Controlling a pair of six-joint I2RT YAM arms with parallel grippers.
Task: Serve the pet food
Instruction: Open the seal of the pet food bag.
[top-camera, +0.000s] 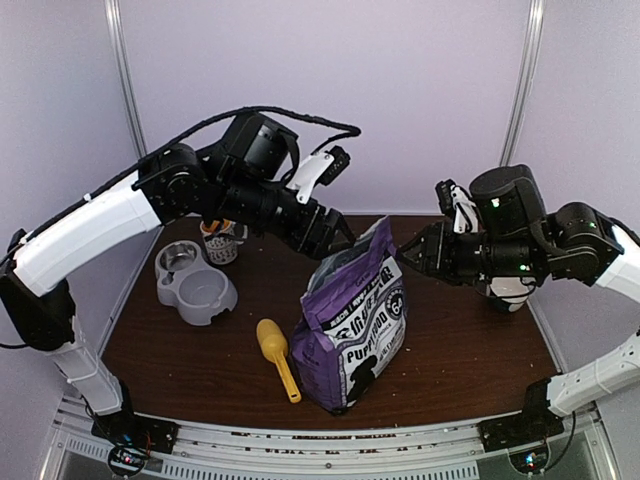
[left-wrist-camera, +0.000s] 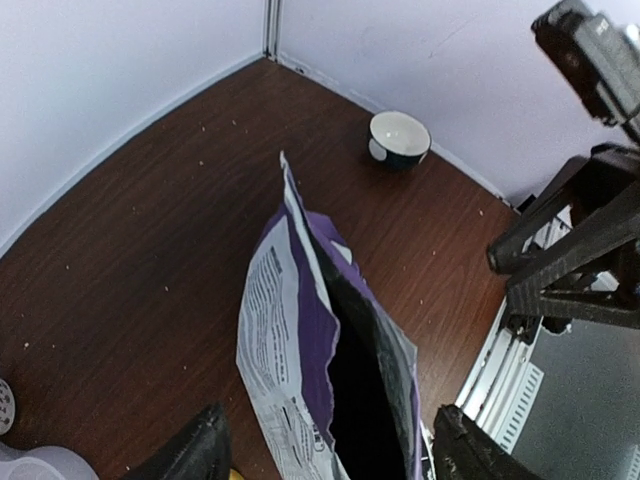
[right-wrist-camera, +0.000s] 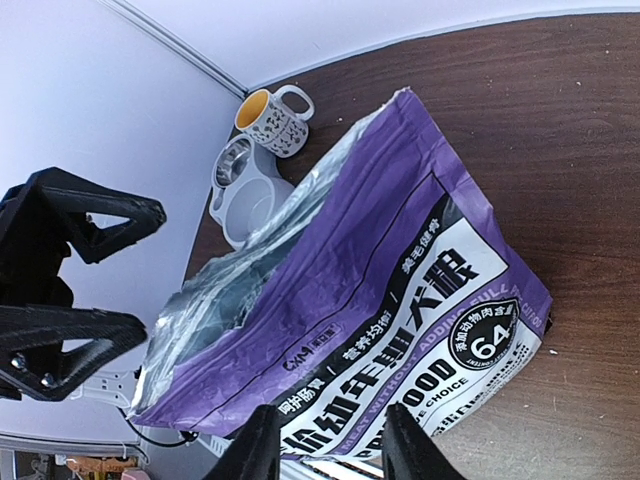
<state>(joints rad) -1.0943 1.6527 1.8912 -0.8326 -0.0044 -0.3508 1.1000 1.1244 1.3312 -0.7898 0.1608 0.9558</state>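
The purple-and-white "PUPPY FOOD" bag stands upright mid-table with its top torn open. Its inside looks dark, and no kibble shows. My left gripper hovers open just above and behind the bag's top left corner. In the left wrist view, the bag mouth lies between its spread fingers. My right gripper is open and empty beside the bag's upper right edge. In the right wrist view, the bag's printed face fills the frame ahead of my fingers. The yellow scoop lies left of the bag.
The grey double pet bowl sits at the left, with a patterned mug behind it. Both also show in the right wrist view: bowl, mug. A dark-and-white bowl sits at the back right, under the right arm.
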